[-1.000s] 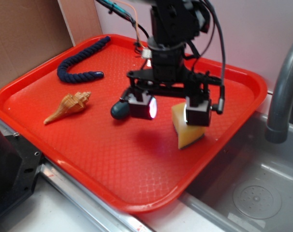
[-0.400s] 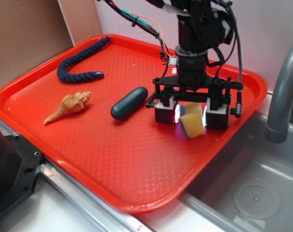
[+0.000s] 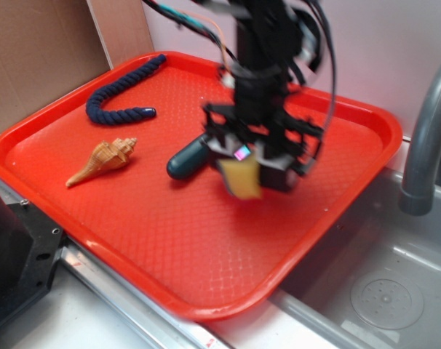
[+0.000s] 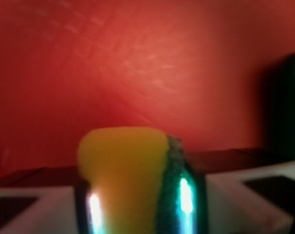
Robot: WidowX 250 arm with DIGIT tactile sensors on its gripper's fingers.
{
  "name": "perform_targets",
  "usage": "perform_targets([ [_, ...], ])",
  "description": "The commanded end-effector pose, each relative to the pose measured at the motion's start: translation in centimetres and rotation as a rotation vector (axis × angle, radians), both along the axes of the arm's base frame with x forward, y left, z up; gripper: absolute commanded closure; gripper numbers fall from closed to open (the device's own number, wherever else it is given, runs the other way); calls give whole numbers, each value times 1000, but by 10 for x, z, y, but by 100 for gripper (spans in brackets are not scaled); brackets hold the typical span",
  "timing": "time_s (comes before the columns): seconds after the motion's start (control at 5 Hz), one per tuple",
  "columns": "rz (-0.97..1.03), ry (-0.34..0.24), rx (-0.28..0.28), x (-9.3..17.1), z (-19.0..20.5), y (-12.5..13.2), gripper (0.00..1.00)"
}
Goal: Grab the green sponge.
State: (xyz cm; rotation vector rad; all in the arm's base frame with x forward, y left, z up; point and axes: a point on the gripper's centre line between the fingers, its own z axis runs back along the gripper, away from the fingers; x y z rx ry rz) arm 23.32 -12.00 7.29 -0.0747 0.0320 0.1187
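One red tray carries three loose items, one of each kind. A single navy rope lies toward the tray's far left corner. One tan seashell sits near the left edge. One dark green capsule lies around the middle. One green sponge, yellow foam with a thin green face, hangs pinched in the robot's one claw above the tray's centre. Beside the tray's right edge stand one grey faucet and one sink. One brown cardboard panel stands behind the far left corner.
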Motion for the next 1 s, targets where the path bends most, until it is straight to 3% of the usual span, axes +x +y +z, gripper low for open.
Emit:
perform_targets([
  [0.0, -235, -153, 144, -26, 93, 81, 100],
  [0.2, -223, -144, 114, -37, 121, 110, 100],
  [0.4, -233, -181, 115, -39, 141, 109, 100],
  [0.8, -242, -136, 123, -40, 141, 106, 100],
])
